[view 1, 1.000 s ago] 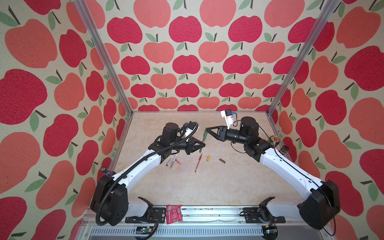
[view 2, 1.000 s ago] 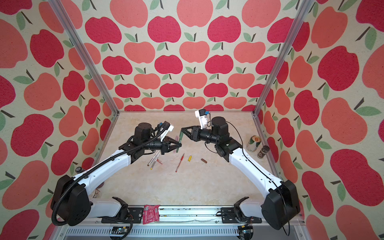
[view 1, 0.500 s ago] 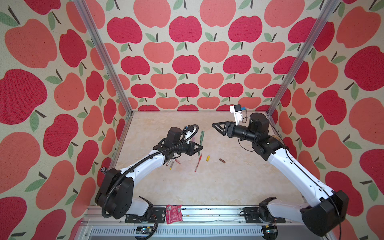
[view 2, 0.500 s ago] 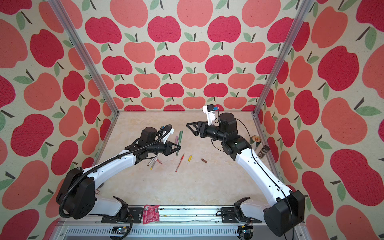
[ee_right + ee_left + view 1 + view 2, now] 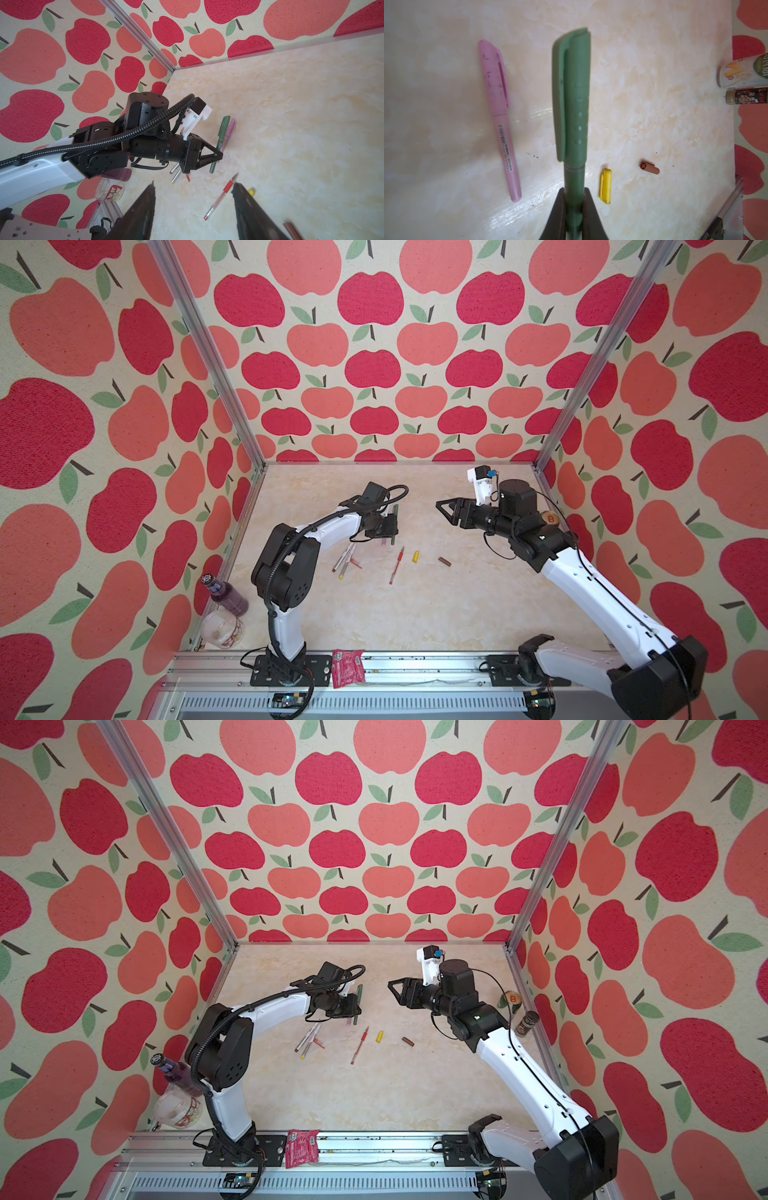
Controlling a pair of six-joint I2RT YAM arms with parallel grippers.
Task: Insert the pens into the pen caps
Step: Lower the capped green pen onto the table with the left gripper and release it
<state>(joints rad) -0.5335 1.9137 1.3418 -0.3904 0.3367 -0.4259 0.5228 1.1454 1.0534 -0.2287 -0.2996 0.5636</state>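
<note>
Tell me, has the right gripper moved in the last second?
Yes. In a top view the right gripper has drawn back rightward, away from the green pen: from behind the yellow cap to behind the brown cap.

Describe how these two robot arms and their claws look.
The left arm and right arm have smooth white shells between bulky black joints. A ribbed black hose runs along the left; thin black wires loop beside the right. The left gripper and right gripper are black triangular frames.
</note>
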